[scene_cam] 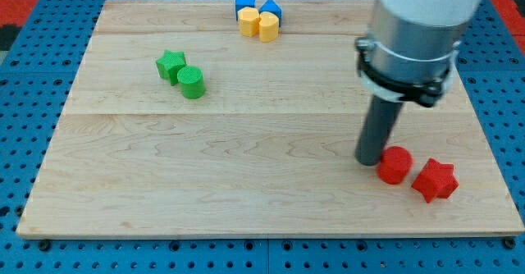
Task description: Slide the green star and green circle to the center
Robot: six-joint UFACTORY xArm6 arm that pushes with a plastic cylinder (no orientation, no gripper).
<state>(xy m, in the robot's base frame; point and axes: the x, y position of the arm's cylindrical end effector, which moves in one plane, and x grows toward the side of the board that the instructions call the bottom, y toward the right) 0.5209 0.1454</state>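
The green star (170,65) lies at the upper left of the wooden board (246,175). The green circle (191,82) touches it on its lower right side. My tip (369,160) rests on the board at the view's right, far from both green blocks. It stands right next to the left side of a red circle (394,165).
A red star (434,180) lies just right of the red circle near the lower right corner. At the top edge, two blue blocks (244,1) and two yellow blocks (267,26) sit bunched together. A blue pegboard (33,77) surrounds the board.
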